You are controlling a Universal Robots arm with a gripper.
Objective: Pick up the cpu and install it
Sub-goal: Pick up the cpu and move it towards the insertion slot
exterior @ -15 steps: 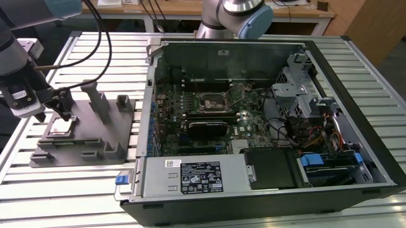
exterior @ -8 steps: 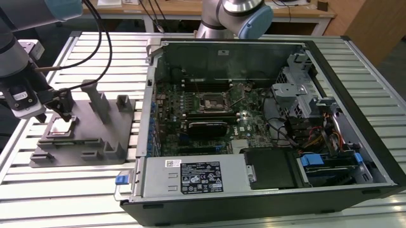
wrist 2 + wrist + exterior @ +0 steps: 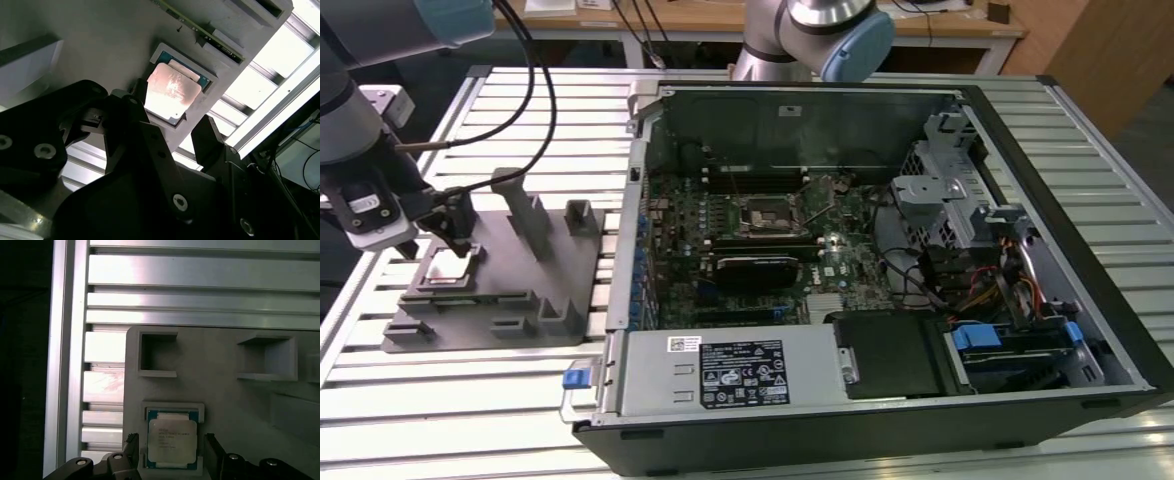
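Note:
The cpu (image 3: pixel 450 266) is a small silvery square chip lying flat in a shallow recess of the grey fixture (image 3: pixel 507 305), at the exterior view's left. My gripper (image 3: pixel 444 243) hangs just above it, open. In both wrist views the two black fingers (image 3: pixel 207 131) stand on either side of the cpu (image 3: pixel 171 92) with a gap between each finger and the chip's edges. In the first wrist view the cpu (image 3: pixel 171 441) sits between the fingertips (image 3: pixel 132 440), printed face up. My gripper (image 3: pixel 170 438) holds nothing.
An open computer case (image 3: pixel 1087 330) lies at the exterior view's right, motherboard up, with the black socket frame (image 3: pixel 765 212) near its middle. Upright blocks (image 3: pixel 531 215) rise from the fixture beside my gripper. Cables (image 3: pixel 540 90) hang from the arm. A slatted aluminium table (image 3: pixel 454 400) lies underneath.

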